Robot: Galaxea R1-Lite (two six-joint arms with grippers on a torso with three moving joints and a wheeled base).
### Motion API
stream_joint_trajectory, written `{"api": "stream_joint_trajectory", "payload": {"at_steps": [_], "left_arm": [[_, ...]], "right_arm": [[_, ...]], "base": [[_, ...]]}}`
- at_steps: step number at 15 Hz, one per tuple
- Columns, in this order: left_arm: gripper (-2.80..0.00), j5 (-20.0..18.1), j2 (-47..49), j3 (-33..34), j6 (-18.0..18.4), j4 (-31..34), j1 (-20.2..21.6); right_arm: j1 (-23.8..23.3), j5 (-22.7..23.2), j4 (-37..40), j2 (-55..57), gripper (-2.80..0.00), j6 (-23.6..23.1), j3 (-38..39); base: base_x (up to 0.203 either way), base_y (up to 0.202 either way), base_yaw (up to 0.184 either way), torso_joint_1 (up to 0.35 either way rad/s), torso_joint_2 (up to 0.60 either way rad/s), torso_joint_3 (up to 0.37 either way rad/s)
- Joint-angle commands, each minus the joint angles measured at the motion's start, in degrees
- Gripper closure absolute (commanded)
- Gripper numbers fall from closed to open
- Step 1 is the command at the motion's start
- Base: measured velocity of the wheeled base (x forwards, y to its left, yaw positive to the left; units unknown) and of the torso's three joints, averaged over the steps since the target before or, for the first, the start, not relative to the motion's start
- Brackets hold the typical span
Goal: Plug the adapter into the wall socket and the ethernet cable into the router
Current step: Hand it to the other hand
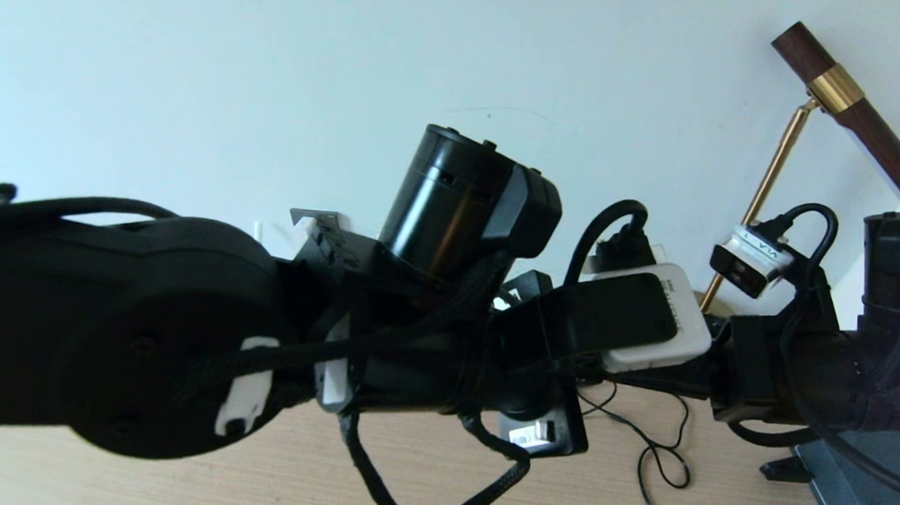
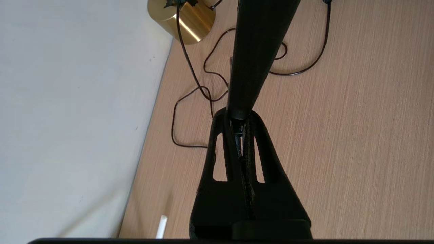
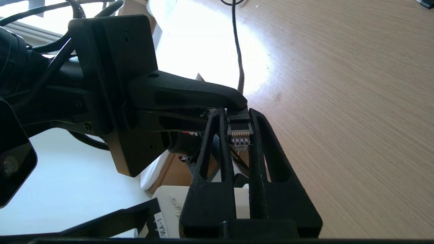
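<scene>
Our right gripper (image 3: 240, 130) has its jaws pinched on the plug of the ethernet cable (image 3: 240, 135), gold contacts facing the wrist camera. Just above it, our left gripper (image 3: 234, 105) has its 2 fingers pressed together on the same cable end, so both grippers meet there above the wooden desk (image 3: 339, 101). We judge this to be a handover of the plug from left to right, part of the ethernet step. The router's white body (image 3: 203, 200) seems to lie just below. Next, the left must let go, then the right must turn the plug toward a port. We cannot see the ports, adapter or wall socket.
</scene>
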Motion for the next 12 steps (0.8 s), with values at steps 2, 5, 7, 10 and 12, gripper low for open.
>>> {"api": "stream_joint_trajectory", "payload": {"at_steps": [2,5,7,10,12], "left_arm": [[0.0,0.02,0.26,0.07,0.23,0.13,-0.07],[0.0,-0.04,0.52,0.07,0.14,0.16,0.01],[0.0,0.05,0.61,0.0,0.14,0.29,-0.06],[0.0,0.05,1.14,-0.1,-0.34,-0.03,-0.08],[0.0,0.05,1.23,-0.1,-0.65,-0.03,-0.16]], "right_arm": [[0.32,0.52,-0.21,-0.14,0.0,0.22,0.05],[0.49,0.52,-0.26,-0.11,0.0,0.22,0.19],[0.49,0.52,-0.26,-0.05,0.0,0.22,0.22],[0.49,0.52,-0.26,0.04,0.0,0.22,0.22],[0.49,0.52,-0.23,0.12,0.0,0.31,0.31]], "base": [[0.0,0.0,0.0,0.0,0.0,0.0],[0.0,0.0,0.0,0.0,0.0,0.0],[0.0,0.0,0.0,0.0,0.0,0.0],[0.0,0.0,0.0,0.0,0.0,0.0],[0.0,0.0,0.0,0.0,0.0,0.0]]}}
